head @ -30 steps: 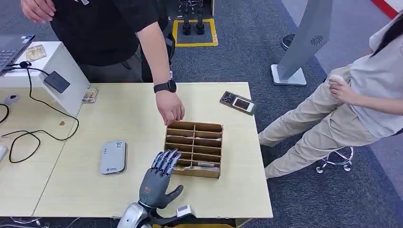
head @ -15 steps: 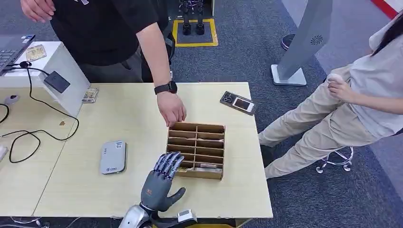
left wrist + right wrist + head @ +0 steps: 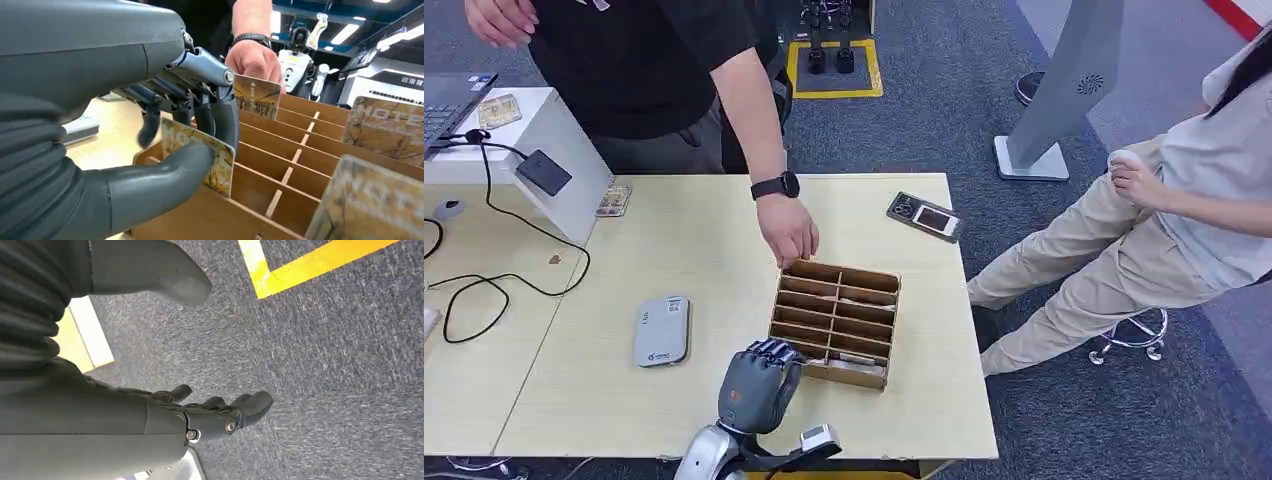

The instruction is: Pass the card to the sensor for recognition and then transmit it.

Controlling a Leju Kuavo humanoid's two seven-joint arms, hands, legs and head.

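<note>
The card [image 3: 200, 162], printed with a yellowish tree pattern, stands in the near corner slot of the wooden divider box [image 3: 835, 322], low and centre in the head view. The robot's left hand [image 3: 758, 377] has it pinched: in the left wrist view the thick thumb presses one face while the dark fingers [image 3: 220, 107] curl down over the top edge onto the other. The card's lower part sits down in the slot.

More cards stand in other slots of the box, one further back [image 3: 256, 96] and two at the right of the wrist view. A person in a black top leans over the table [image 3: 574, 400], their hand [image 3: 788, 230] resting on the far edge of the box, a dark watch [image 3: 775, 186] on that wrist.

The right hand [image 3: 215, 412] hangs over grey carpet, fingers loosely apart and holding nothing.

On the table to the left of the box lies a grey card reader [image 3: 662, 331]; a phone [image 3: 927, 217] lies near the upper right corner.
</note>
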